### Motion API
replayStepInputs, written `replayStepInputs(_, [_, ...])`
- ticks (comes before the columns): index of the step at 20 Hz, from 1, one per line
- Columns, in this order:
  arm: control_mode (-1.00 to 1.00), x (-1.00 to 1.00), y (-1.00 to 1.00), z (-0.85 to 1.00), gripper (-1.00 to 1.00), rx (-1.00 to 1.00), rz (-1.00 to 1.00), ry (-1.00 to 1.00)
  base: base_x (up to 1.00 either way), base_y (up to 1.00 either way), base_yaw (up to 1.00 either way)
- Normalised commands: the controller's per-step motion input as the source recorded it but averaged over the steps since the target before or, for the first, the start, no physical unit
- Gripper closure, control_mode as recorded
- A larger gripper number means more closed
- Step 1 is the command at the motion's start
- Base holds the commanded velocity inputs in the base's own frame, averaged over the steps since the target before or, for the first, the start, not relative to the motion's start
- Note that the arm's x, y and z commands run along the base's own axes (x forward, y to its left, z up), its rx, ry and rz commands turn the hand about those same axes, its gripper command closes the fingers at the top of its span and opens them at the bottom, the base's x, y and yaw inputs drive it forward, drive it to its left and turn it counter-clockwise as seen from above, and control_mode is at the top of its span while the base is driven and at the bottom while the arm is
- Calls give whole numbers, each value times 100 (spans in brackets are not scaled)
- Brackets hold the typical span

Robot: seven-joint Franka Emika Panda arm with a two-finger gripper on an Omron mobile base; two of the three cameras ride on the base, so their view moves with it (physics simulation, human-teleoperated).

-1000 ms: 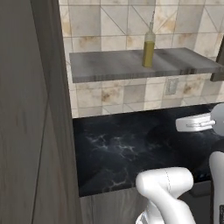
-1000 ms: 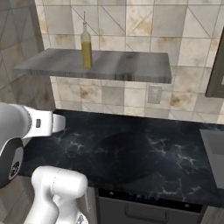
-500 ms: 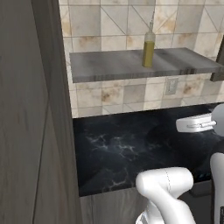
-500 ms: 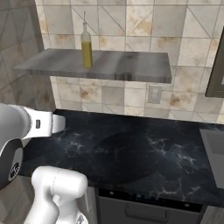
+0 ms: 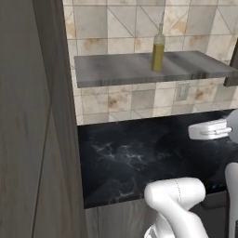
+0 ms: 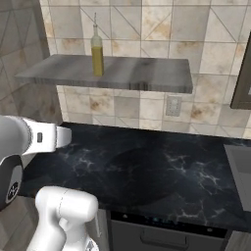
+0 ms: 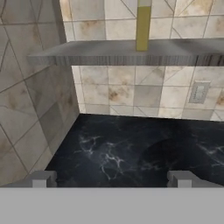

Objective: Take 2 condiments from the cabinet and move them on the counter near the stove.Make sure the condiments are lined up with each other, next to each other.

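A: Left base view, quick. Where's the condiment?

B: I see the oil bottle (image 5: pixel 158 49) upright on the grey shelf (image 5: pixel 121 69), well above the black counter (image 5: pixel 139 158). Nothing set down on the counter in this view.

A: Right base view?

B: Same bottle (image 6: pixel 97 51) on the shelf (image 6: pixel 137 76), counter (image 6: pixel 162 171) bare below it. I can't spot a shaker here.

A: Hand view?

B: The gripper (image 7: pixel 112 180) is spread wide with nothing between its fingertips (image 7: pixel 43 179), high above the counter (image 7: pixel 118 148), and the bottle's lower part (image 7: pixel 142 27) is up on the shelf (image 7: pixel 87 57).

A: Progress?

B: I'd call it barely begun: no condiment grabbed, both still to move and line up near the stove.
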Motion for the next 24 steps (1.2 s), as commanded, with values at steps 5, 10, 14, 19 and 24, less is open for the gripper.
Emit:
replayStepInputs(5, [-100,-26,-1,62,-100,-4,-4,0,0,0,0])
replayStepInputs(10, [-100,-12,-2,73,-100,-4,-7,8,0,0,0])
replayStepInputs(14, [-100,7,0,51,-100,-4,-5,7,0,0,0])
replayStepInputs(19, [-100,25,0,21,-100,-3,-6,0,0,0,0])
replayStepInputs(24, [-100,57,0,-2,-100,-1,-5,0,0,0,0])
